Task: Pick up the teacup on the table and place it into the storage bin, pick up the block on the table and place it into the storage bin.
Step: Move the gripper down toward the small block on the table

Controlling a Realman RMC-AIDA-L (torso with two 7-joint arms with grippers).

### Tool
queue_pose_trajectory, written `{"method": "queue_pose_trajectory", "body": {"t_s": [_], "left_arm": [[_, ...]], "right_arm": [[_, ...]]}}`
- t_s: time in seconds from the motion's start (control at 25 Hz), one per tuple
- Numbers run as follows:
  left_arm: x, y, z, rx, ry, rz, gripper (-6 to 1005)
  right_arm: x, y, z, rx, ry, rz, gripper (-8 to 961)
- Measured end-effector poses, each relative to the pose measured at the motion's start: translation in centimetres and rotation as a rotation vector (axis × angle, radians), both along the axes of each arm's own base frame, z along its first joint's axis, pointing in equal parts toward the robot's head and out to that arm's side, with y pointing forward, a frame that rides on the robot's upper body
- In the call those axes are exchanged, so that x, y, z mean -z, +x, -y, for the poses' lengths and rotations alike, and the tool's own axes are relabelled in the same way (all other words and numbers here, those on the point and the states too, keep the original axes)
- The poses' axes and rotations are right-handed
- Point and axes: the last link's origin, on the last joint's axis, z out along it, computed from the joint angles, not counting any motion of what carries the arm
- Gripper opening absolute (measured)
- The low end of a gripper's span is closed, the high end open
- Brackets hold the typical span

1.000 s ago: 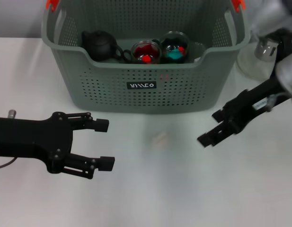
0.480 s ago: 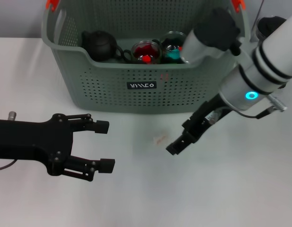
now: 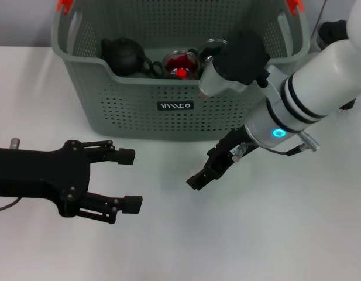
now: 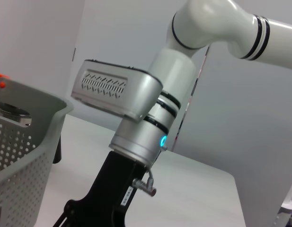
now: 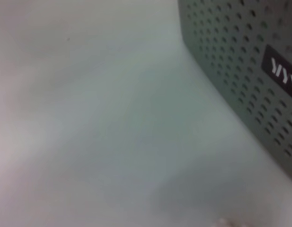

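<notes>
1. Left gripper: nearest the robot, raised over the table on the left side. Fingers spread wide, holding nothing, idle.

2. Right gripper: reaching down to the table at centre, just in front of the bin. It is open.

3. Block: not visible in the head view. The right wrist view shows only a pale sliver at the frame edge, probably the block, on the table near the bin's front wall. Judged to lie directly under the right gripper, making that arm far the nearer. Its long axis cannot be told.

4. Bin: holds a teapot and 2 teacups, one with red contents and one with teal and red contents. The teacup step appears complete.
</notes>
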Motion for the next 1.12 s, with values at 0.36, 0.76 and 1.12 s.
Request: {"method": "queue_pose_trajectory", "body": {"t_s": [0.36,0.76,1.12], "left_arm": [[0.0,0.0,0.0,0.004,0.004,0.003,950],[0.0,0.0,0.0,0.004,0.004,0.006,950],[0.1,-0.1,0.0,0.004,0.005,0.006,950]], "right_arm": [[1.0,0.5,-0.4,-0.018,0.05,0.011,912],[2.4,0.8,-0.2,-0.036,0.076,0.024,914],[2.7,1.2,-0.3,-0.034,0.103,0.023,804]]}}
